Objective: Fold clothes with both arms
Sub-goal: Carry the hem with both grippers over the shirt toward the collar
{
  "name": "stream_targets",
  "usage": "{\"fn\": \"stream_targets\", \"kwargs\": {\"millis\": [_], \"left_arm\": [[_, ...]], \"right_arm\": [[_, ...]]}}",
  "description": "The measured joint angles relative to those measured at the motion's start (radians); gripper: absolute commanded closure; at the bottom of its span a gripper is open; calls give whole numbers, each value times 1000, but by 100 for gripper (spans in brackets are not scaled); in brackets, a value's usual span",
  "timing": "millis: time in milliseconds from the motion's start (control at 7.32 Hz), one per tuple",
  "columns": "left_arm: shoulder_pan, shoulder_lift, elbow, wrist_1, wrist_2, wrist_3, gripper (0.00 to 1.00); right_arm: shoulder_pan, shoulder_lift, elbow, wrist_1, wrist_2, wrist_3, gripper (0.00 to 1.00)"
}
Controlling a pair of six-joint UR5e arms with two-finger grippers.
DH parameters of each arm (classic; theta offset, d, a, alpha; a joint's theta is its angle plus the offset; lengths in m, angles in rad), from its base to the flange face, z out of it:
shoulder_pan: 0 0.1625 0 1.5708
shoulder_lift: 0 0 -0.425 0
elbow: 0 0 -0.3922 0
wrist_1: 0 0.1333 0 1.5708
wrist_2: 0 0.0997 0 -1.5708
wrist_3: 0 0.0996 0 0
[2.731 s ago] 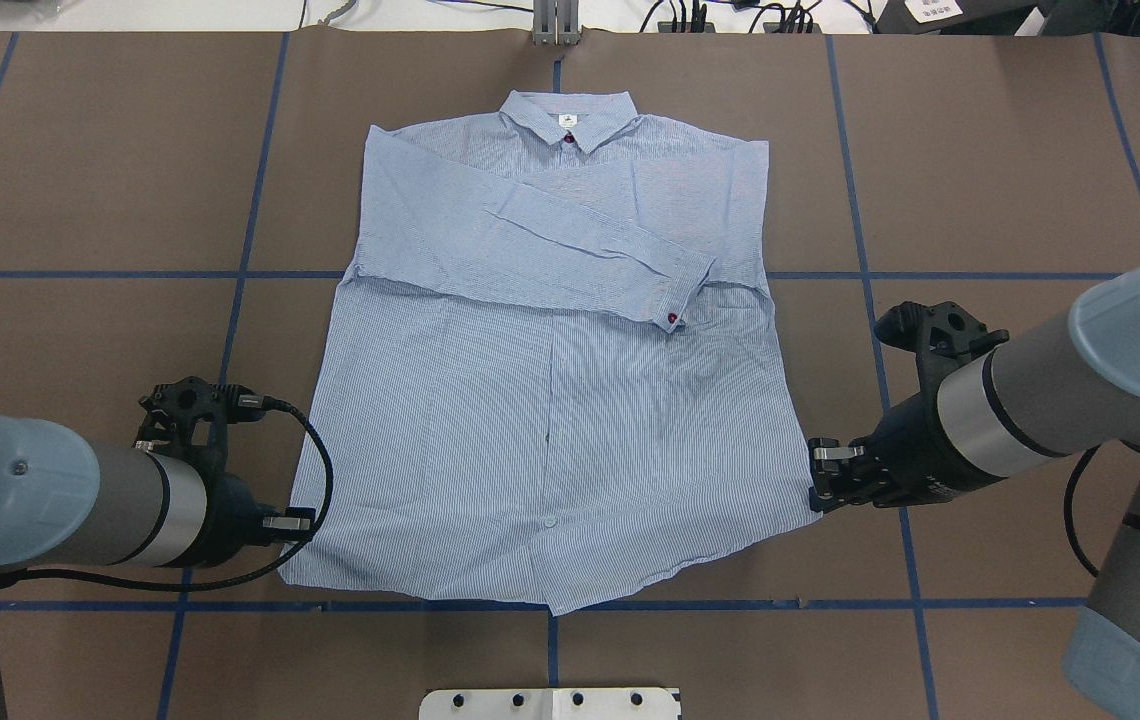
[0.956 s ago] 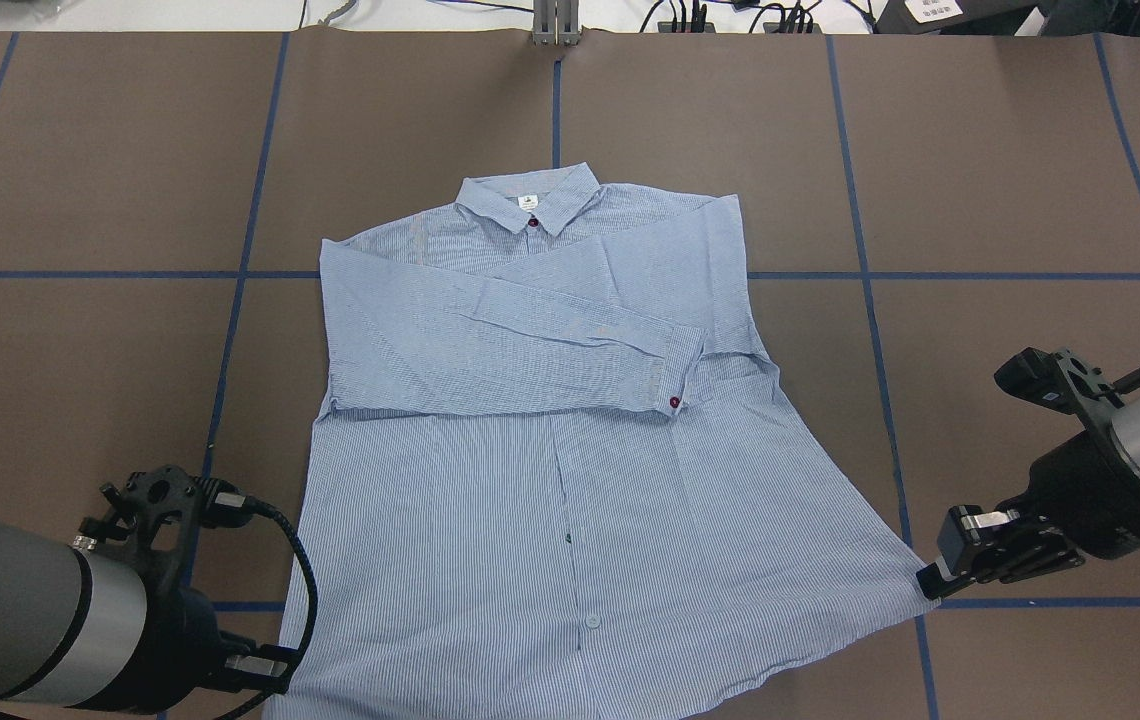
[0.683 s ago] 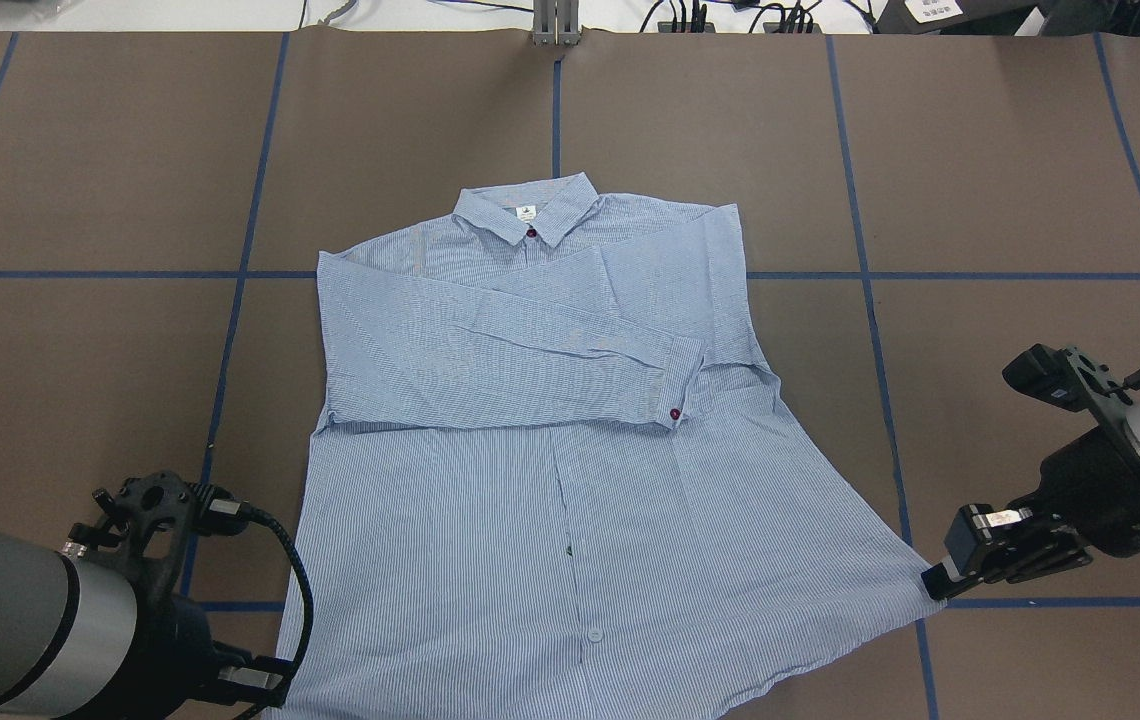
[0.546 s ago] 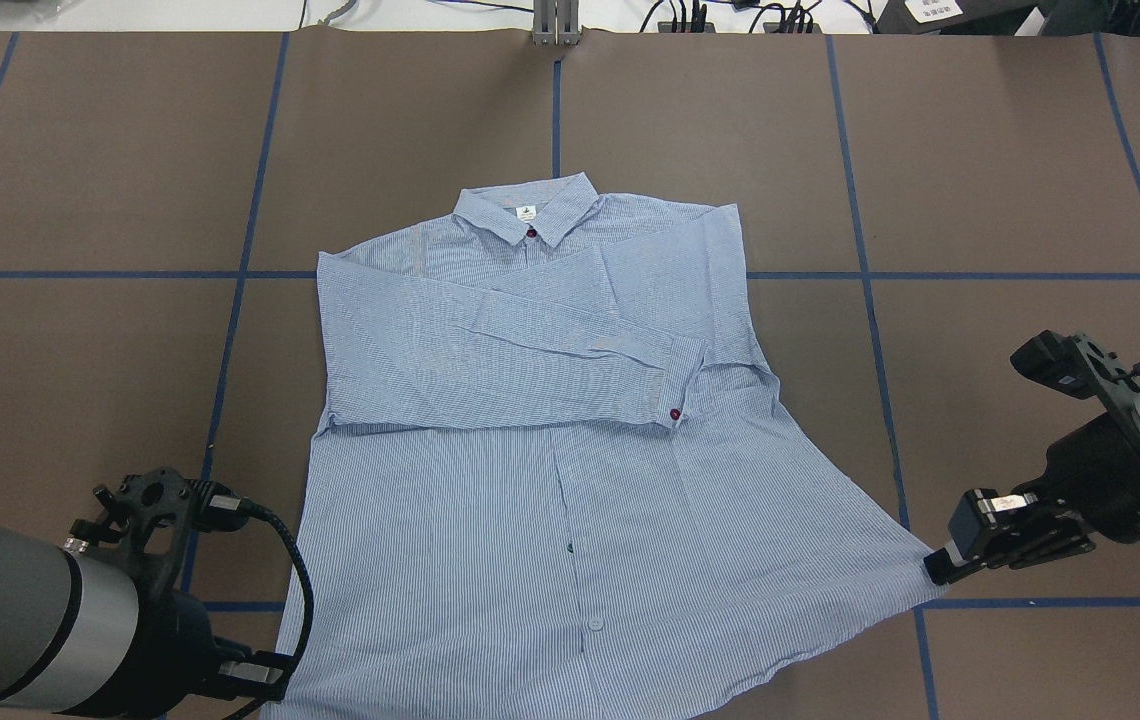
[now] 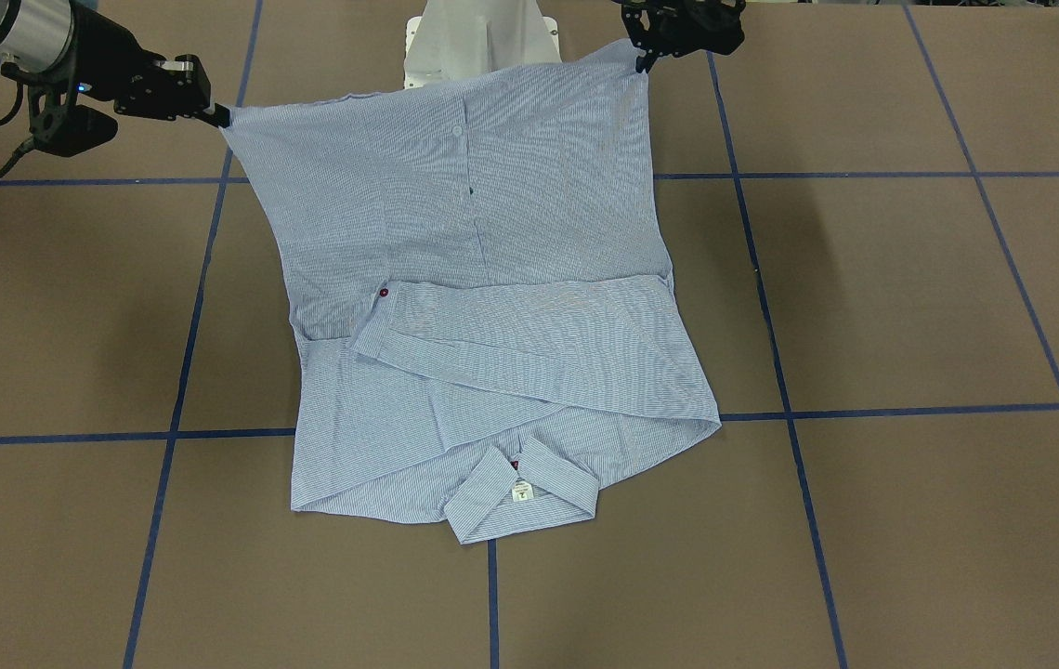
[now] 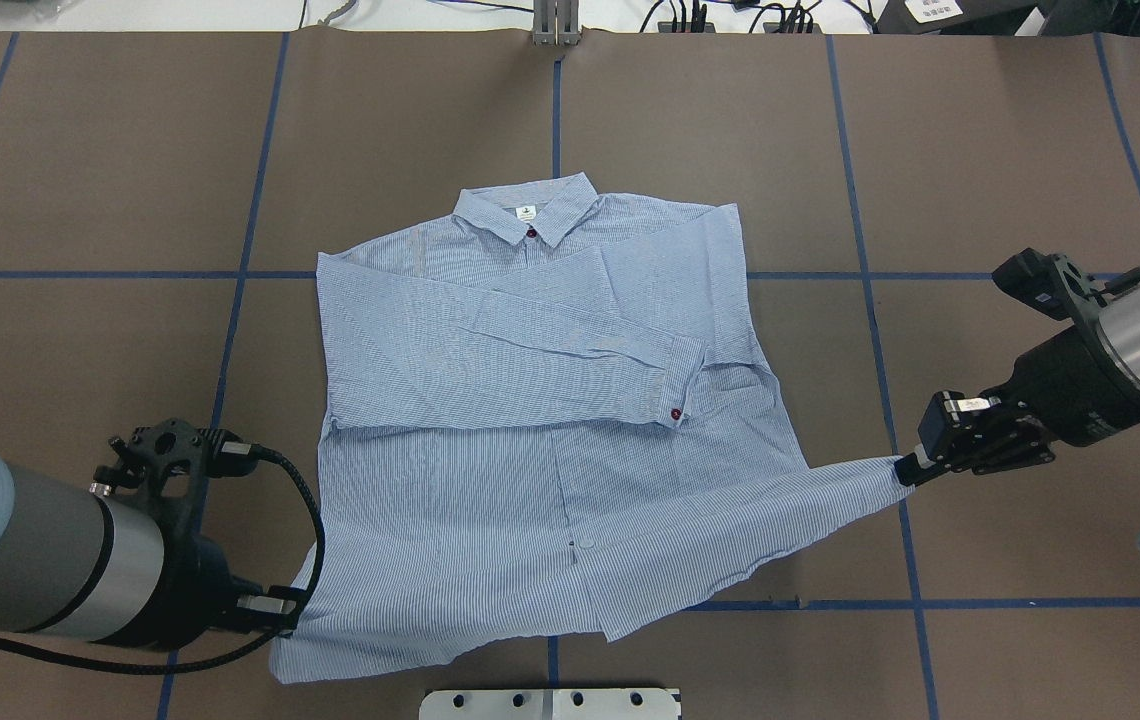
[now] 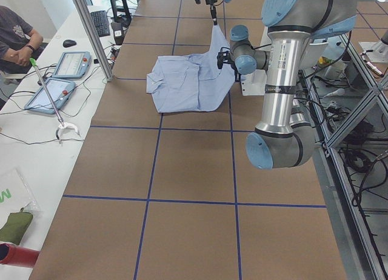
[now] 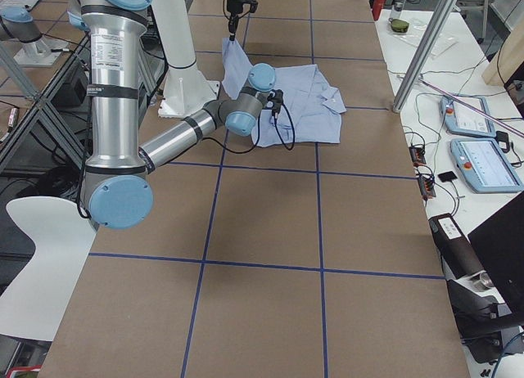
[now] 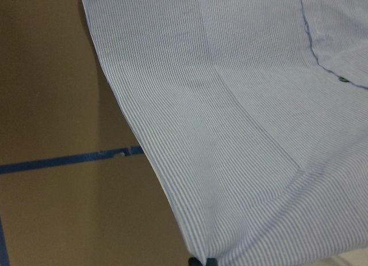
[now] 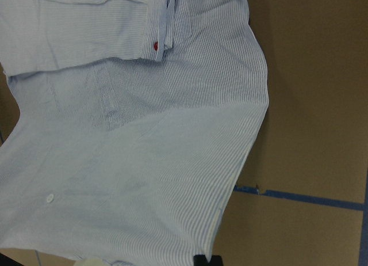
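Observation:
The striped shirt (image 6: 530,420) lies face up on the table, collar (image 6: 528,210) at the far side, one sleeve folded across the chest with its red-buttoned cuff (image 6: 675,390). My left gripper (image 6: 288,612) is shut on the near left hem corner. My right gripper (image 6: 908,470) is shut on the near right hem corner. Both corners are held above the table, so the lower shirt hangs stretched between them. In the front view the shirt (image 5: 492,279) spans from the right gripper (image 5: 218,116) to the left gripper (image 5: 641,63). The wrist views show the hanging cloth (image 9: 241,105) (image 10: 115,133) and the table beside it.
The brown table (image 6: 980,150) carries a grid of blue tape lines. The white pedestal base plate (image 6: 550,703) sits at the near edge under the raised hem. A metal post (image 6: 555,25) stands at the far edge. An operator (image 7: 15,37) sits by a side bench with tablets.
The shirt was first dragged towards the robot. Since then both grippers have lifted the hem corners and carried them away from the robot, towards the collar; the hem now hangs above the table.

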Motion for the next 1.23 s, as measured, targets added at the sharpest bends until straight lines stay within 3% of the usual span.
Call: {"fn": "stream_targets", "kwargs": {"millis": [410, 1229], "left_arm": [[-152, -43, 77, 0, -36, 102, 100], [-374, -222, 330, -3, -87, 242, 100]], "right_arm": [[46, 123, -121, -5, -11, 0, 100], [127, 356, -348, -11, -70, 0, 100]]}}
